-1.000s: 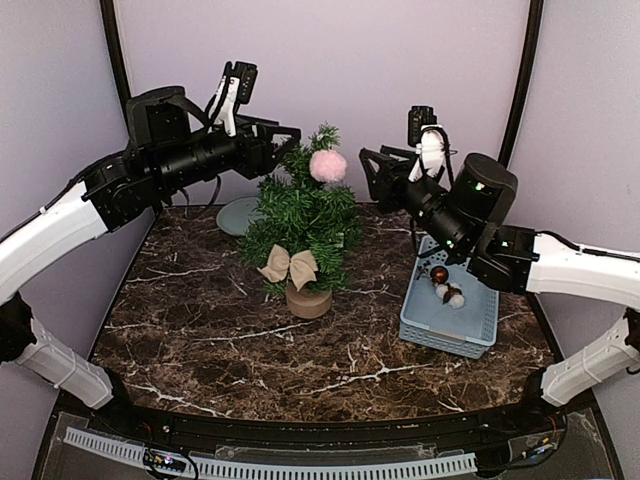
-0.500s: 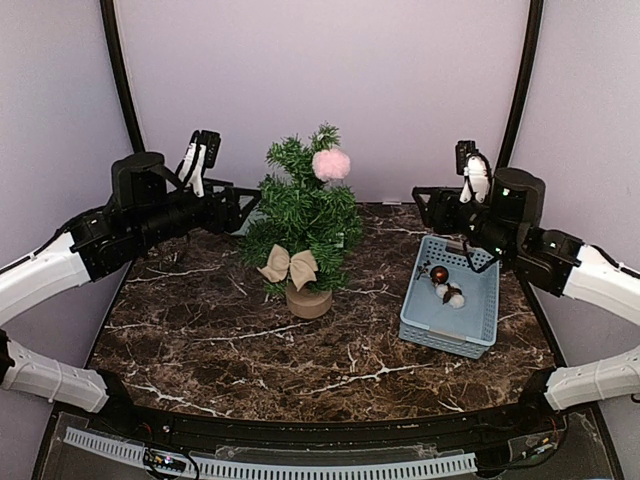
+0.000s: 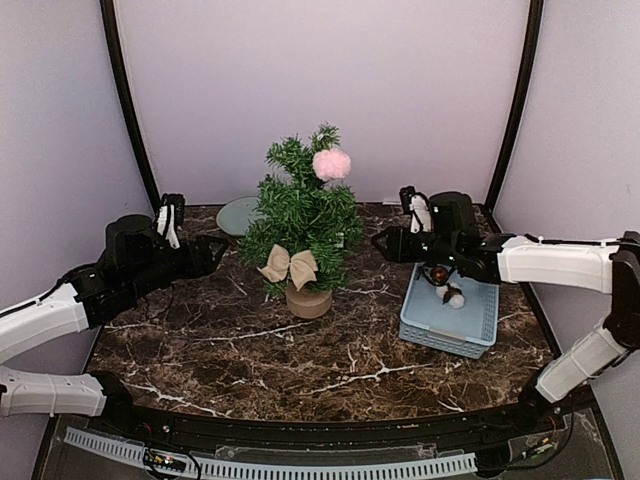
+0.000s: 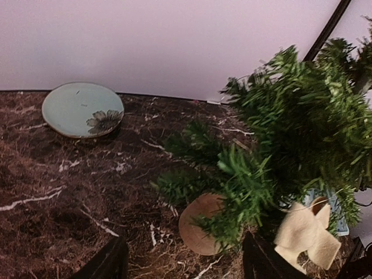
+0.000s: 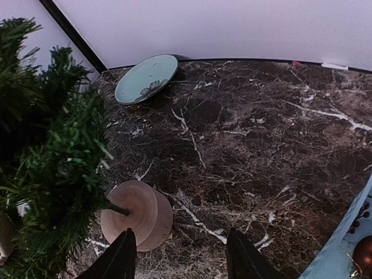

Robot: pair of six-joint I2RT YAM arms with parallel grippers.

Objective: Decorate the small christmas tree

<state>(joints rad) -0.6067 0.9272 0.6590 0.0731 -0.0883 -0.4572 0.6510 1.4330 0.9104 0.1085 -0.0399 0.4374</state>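
The small christmas tree stands mid-table on a round wooden stump. A pink pom-pom sits near its top and a beige bow hangs low at its front. My left gripper hovers low to the tree's left, open and empty. My right gripper is low on the tree's right, also open and empty. In the left wrist view the stump and the bow lie just ahead of the gripper. The right wrist view shows the stump ahead of the gripper.
A blue basket at the right holds a brown ball and white fluffy ornaments; my right arm reaches over its far end. A pale green plate lies behind the tree to the left, near the back wall.
Both arms have come away from the tree's top and dropped low beside it. The right gripper swung out over the basket, then back toward the tree. Both jaws stand wider.
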